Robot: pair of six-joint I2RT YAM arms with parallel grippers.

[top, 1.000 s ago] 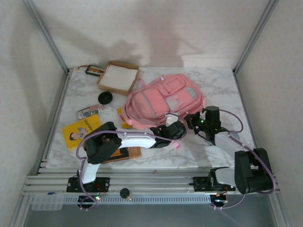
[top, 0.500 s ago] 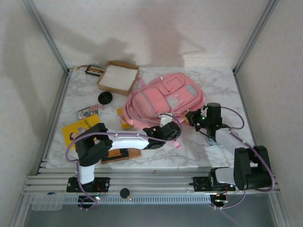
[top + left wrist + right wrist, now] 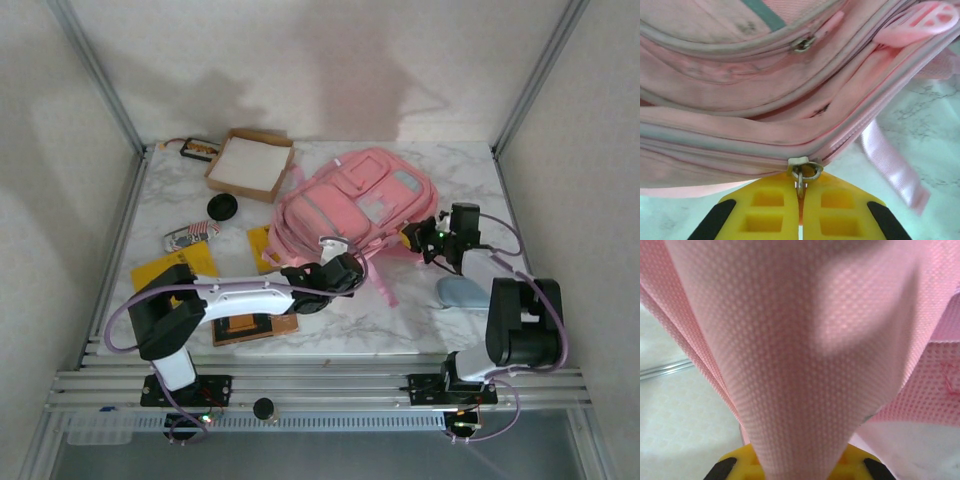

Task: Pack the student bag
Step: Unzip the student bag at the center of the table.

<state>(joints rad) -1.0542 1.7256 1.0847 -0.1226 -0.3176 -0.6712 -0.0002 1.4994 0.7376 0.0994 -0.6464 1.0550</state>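
- Top external view: the student bag (image 3: 350, 210) lies in the middle of the table (image 3: 440, 315).
- My right gripper (image 3: 415, 238) is clamped on the bag's pink mesh at its right edge.
- My left gripper (image 3: 800, 192) pinches its metal zip pull (image 3: 801, 172), jaws fully closed.

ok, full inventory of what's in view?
bag: 1, pink, mid-table
zip pull: 1, metal, bag's near edge
box: 1, brown, white inside, far left
case: 1, black-orange, far-left corner
disc: 1, black, beside box
packet: 1, silver-red, left
booklet: 1, yellow, left, partly behind left arm
pad: 1, yellow, at bag's left
board: 1, brown, near edge
blue-grey item: 1, right
table: 1, white marble
left gripper: shut on zip pull
right gripper: shut on bag fabric
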